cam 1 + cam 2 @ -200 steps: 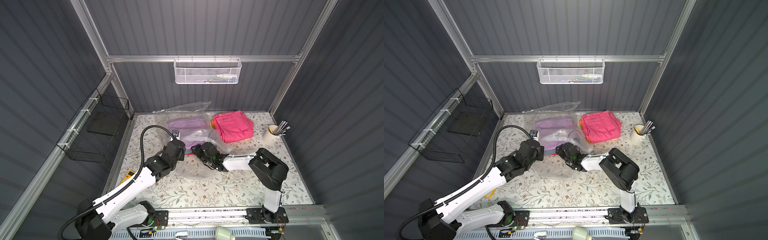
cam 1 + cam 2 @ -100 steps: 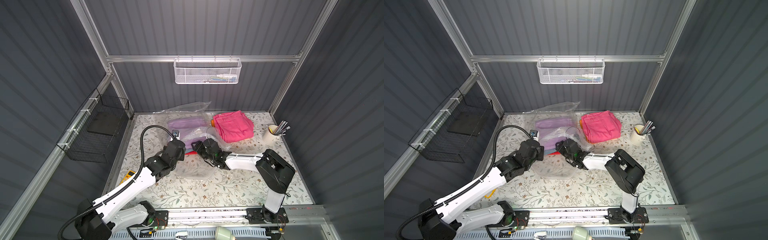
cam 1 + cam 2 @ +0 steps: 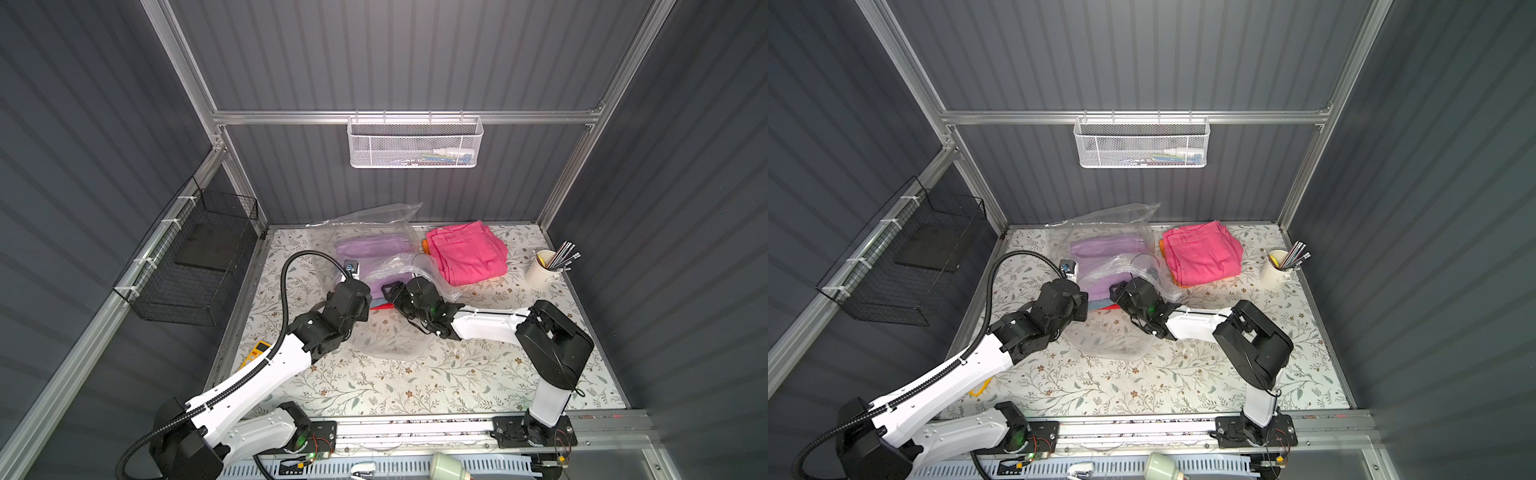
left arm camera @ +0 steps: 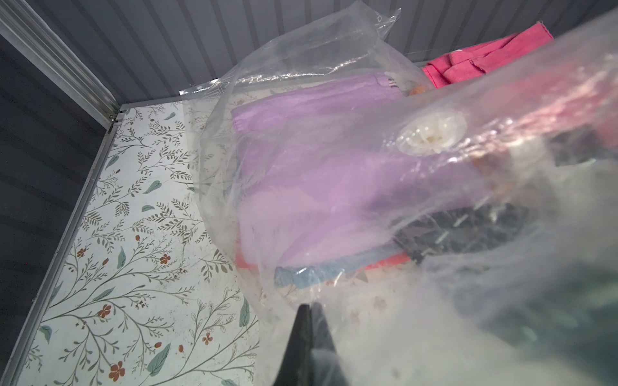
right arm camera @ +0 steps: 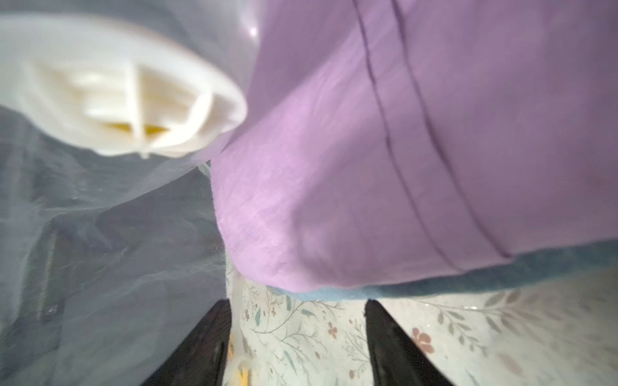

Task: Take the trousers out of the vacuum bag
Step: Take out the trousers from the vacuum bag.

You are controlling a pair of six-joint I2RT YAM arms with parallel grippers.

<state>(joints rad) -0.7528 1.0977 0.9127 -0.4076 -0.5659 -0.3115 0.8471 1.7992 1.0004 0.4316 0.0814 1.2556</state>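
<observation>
Jaws of the left gripper (image 4: 308, 309) are pressed together on a fold of the vacuum bag (image 4: 301, 67) in the left wrist view, lifting film off the lilac trousers (image 4: 334, 173), which lie on a light blue pair (image 4: 301, 275) and a red pair (image 4: 388, 262). From the right wrist, the right gripper (image 5: 297, 307) stands spread just short of the lilac hem, the valve (image 5: 133, 90) beside it. Both top views show hot pink trousers (image 3: 467, 253) already out, by the far edge of the table (image 3: 415, 382), beside the bag. Best, I judge: bite lilac cloth only, clear of film, then draw it toward the near edge.
</observation>
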